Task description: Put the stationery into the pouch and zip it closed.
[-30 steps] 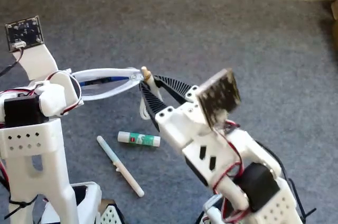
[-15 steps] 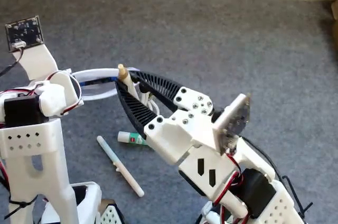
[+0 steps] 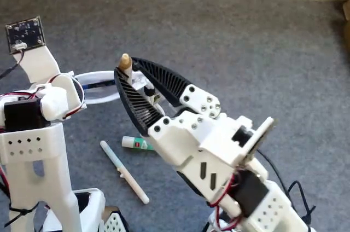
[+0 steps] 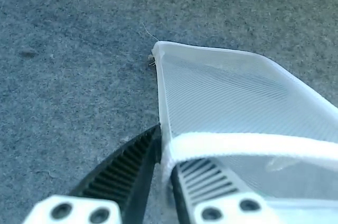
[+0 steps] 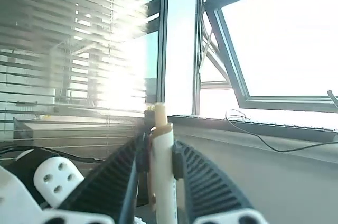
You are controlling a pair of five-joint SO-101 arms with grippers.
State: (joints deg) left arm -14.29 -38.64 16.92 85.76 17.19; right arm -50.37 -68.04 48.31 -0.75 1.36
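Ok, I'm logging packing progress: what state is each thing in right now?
pouch: mouth open, rim clamped
left end effector: shut on pouch
right end effector: shut on held pen
held pen: clamped, off the surface
glue stick: lying outside pouch, partly hidden
loose pen: lying outside pouch

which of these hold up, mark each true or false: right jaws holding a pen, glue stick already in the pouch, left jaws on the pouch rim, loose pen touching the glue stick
The right jaws are shut on a white pen, its tan end sticking out beyond them. True.
The glue stick is already in the pouch. False: it lies on the grey carpet, outside the pouch.
The left jaws grip the pouch's rim. True.
The pale blue pen on the carpet touches the glue stick. False: they lie apart.
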